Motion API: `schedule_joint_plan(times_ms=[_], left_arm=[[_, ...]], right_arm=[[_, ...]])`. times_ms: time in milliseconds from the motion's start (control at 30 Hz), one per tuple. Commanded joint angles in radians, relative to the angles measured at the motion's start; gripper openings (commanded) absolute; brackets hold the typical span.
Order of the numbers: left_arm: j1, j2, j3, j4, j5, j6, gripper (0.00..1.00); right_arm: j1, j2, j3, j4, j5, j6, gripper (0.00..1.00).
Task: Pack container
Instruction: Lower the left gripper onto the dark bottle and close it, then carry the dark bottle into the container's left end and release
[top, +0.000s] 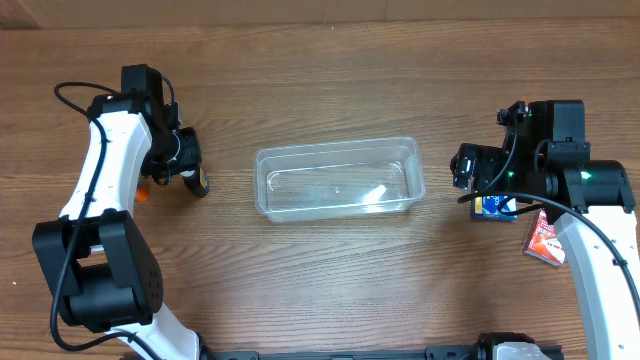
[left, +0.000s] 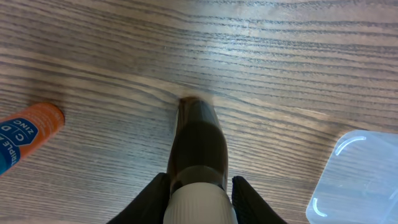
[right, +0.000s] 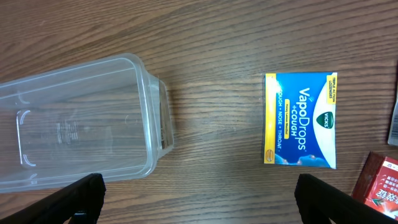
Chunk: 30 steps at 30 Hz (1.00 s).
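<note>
Left pincer (left: 200, 190) is clamped on a dark bottle (left: 198, 134), left of the clear container (top: 338, 150) lying mid-tabletop (top: 330, 275). Right pincer (right: 202, 202) gapes wide, holding nothing, right of the container near a blue VapoDrops box (right: 301, 119).

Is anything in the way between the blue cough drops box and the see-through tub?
No, nothing visible: only bare table lies between the blue VapoDrops box and the container. The right pincer is open. The left pincer holds a brown bottle.
</note>
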Motion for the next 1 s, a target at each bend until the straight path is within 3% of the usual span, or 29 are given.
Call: schedule_joint_plan(times_ms=[0,100,333,700,967], left_arm=[[-0.001,0.008,0.022,-0.012,0.004,-0.018,0.27],[-0.001,0.008,0.022,-0.014,0.005,-0.018,0.24],[-0.014,0.000,0.063,-0.059,0.005,-0.048,0.04],[-0.211,-0.111,0.431,-0.277,0.003,-0.082,0.04],[-0.406,-0.136,0.467,-0.354,0.008,-0.186,0.04]], right_arm=[[0.005,-0.008,0.034,0.006,0.006,-0.009,1.00],[0.005,-0.008,0.034,0.006,0.006,-0.009,1.00],[0.005,-0.008,0.034,0.006,0.006,-0.009,1.00],[0.005,-0.008,0.034,0.012,0.006,-0.009,1.00],[0.005,-0.008,0.034,0.014,0.006,-0.009,1.00]])
